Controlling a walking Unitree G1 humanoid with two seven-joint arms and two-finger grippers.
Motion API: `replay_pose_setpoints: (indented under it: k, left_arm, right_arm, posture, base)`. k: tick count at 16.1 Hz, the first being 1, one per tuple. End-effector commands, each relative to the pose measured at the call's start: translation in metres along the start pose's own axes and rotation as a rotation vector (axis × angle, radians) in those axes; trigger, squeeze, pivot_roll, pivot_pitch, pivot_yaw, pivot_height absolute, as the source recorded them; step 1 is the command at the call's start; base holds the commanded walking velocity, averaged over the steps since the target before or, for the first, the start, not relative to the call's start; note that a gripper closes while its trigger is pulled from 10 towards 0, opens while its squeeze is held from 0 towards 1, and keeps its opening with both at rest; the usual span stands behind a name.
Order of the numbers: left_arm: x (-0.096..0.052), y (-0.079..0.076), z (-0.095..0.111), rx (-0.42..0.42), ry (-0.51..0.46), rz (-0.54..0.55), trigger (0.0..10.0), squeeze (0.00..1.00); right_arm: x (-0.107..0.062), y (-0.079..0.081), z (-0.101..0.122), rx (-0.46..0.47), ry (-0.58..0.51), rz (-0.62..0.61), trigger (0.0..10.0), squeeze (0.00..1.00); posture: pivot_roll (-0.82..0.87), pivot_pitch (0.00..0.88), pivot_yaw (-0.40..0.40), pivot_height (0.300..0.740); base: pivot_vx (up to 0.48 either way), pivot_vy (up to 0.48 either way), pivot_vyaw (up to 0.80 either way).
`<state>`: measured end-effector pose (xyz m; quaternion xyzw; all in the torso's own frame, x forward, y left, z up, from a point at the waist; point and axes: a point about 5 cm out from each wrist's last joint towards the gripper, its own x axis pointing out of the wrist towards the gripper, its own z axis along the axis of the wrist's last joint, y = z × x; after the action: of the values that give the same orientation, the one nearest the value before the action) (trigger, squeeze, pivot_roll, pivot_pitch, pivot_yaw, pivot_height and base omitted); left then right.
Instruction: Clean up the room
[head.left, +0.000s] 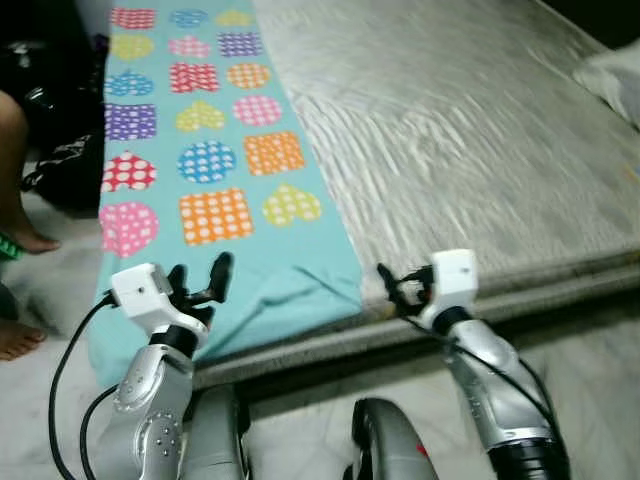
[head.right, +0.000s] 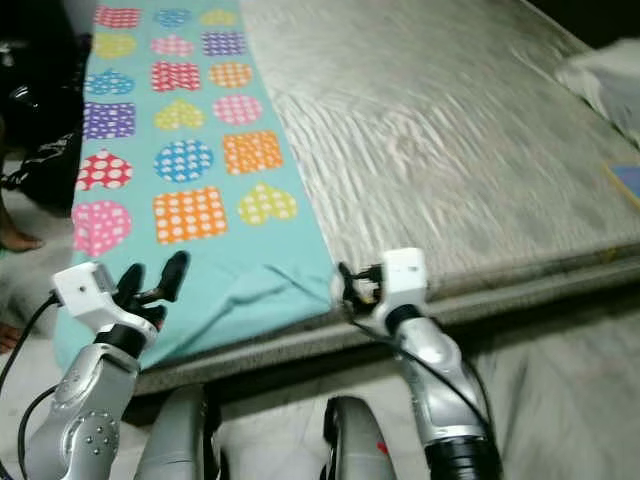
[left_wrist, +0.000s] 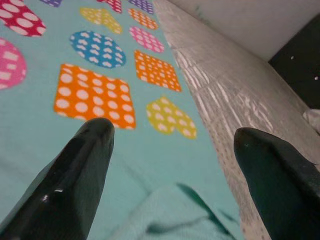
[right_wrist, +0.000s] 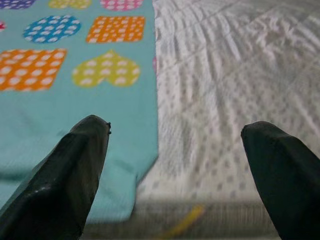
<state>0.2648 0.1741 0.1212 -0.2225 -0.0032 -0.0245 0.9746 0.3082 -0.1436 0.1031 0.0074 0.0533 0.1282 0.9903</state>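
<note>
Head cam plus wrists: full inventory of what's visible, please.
blanket: 1, turquoise with coloured dotted shapes, along the bed's left side, near end rumpled at the edge
bed: 1, grey-white textured cover, ahead of the robot
pillow: 1, white, far right on the bed
dark bundle: black, on the floor left of the bed
person's feet: 2, bare, far left on the floor
left gripper: fingers open, over the blanket's near end
right gripper: fingers open, at the bed edge

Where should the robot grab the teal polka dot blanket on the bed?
Probably the near hem of the teal blanket, approached from the foot of the bed. That edge is bunched and drapes over the mattress edge between the open left end effector and right end effector.
</note>
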Motion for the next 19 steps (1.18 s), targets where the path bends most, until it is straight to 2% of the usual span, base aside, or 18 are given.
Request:
replay_pose_setpoints:
  k: [1, 7, 16, 19]
  left_arm:
    - [-0.0037, 0.0088, 0.0029, 0.019, -0.004, 0.035, 10.0, 0.00]
    - [-0.0014, 0.0098, 0.0009, 0.012, 0.012, 0.055, 10.0, 0.00]
    - [-0.0009, 0.0099, 0.0010, 0.011, 0.019, 0.062, 10.0, 0.00]
    - [-0.0008, 0.0102, 0.0005, 0.009, 0.022, 0.063, 10.0, 0.00]
  right_arm:
    - [0.0021, 0.0087, -0.0006, 0.013, 0.002, 0.029, 10.0, 0.00]
    - [0.0033, 0.0088, 0.0003, 0.015, -0.007, 0.027, 10.0, 0.00]
    - [0.0043, 0.0105, -0.0005, 0.015, 0.003, 0.036, 10.0, 0.00]
    - [0.0053, 0.0112, -0.0015, 0.021, 0.008, 0.041, 10.0, 0.00]
  posture:
    - [-0.02, 0.205, -0.065, 0.579]
    - [-0.02, 0.209, -0.060, 0.579]
    - [-0.02, 0.215, -0.061, 0.579]
    - [-0.02, 0.221, -0.062, 0.579]
  base:
    - [0.379, 0.000, 0.00]
    - [0.047, 0.000, 0.00]
    - [0.000, 0.000, 0.80]
    - [0.000, 0.000, 0.00]
